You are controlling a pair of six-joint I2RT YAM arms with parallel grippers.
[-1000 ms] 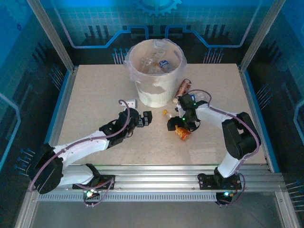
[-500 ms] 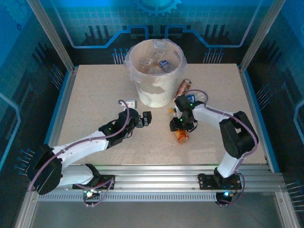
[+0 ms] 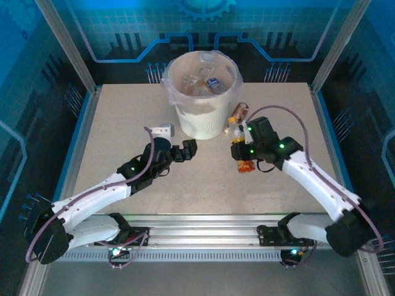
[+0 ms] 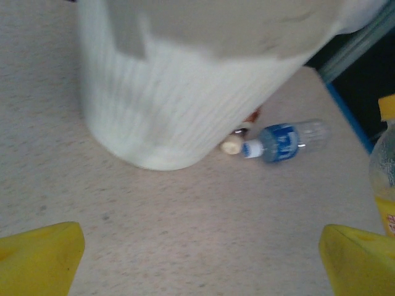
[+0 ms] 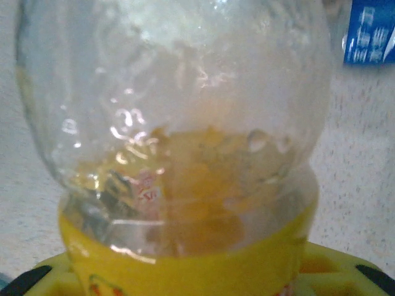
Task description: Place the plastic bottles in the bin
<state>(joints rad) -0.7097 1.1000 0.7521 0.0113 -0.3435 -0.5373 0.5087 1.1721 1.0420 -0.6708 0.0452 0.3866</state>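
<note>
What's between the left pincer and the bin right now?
Nothing: bare table runs from the left pincer to the bin, as the left wrist view shows. A blue-label bottle lies beside the bin, off that line.

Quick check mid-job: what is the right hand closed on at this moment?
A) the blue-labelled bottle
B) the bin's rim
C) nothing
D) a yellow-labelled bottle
D: the right wrist view has the yellow-labelled bottle clamped right at the right hand, while the blue-labelled bottle lies loose on the table beside the bin.
</note>
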